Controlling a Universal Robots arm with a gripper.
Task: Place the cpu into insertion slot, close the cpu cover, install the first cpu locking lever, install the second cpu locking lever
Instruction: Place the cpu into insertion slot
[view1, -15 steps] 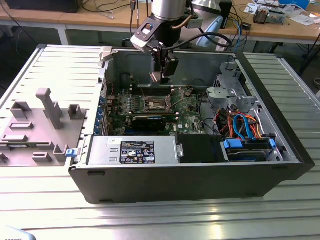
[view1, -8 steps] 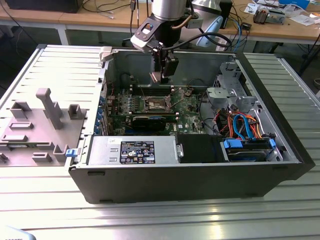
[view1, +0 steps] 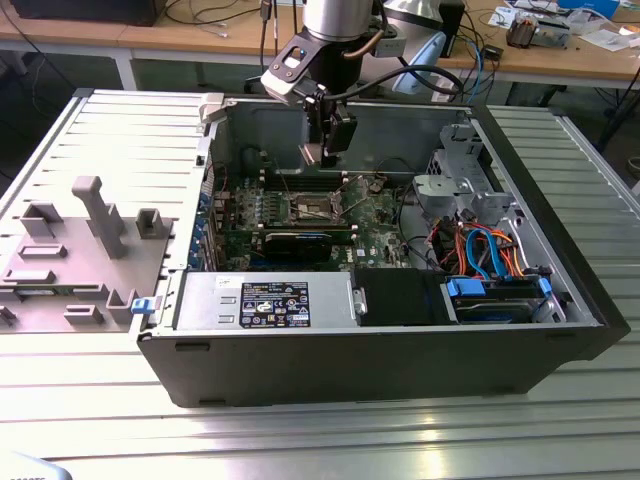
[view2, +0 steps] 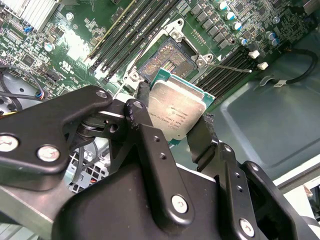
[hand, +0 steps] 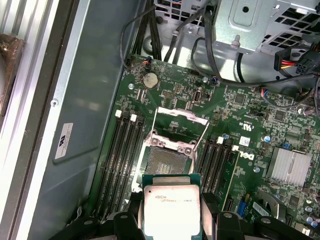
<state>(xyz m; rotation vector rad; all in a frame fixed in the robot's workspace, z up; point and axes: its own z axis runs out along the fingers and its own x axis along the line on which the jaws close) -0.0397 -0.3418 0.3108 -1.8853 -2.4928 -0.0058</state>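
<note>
My gripper (view2: 171, 119) is shut on the cpu (view2: 177, 107), a flat square chip with a silvery top and green edge, pinched by two black fingers (view2: 140, 112) on opposite sides. In the first wrist view the cpu (hand: 172, 210) hangs above the motherboard, just short of the insertion slot (hand: 167, 160), which lies bare and dark. The cpu cover (hand: 183, 114) is swung open beyond the slot. A thin locking lever (view2: 230, 67) sticks out beside the insertion slot (view2: 167, 56). In the exterior view the gripper (view1: 322, 152) hovers inside the open computer case over the insertion slot (view1: 316, 208).
Long memory slots (hand: 122, 150) flank the socket on both sides. A black graphics card (view1: 295, 243) lies in front of it, with a power supply (view1: 265, 300) nearer still. A drive cage (view1: 455, 185) and cable bundles (view1: 480, 245) fill the exterior view's right. The case wall (hand: 90, 100) runs close by.
</note>
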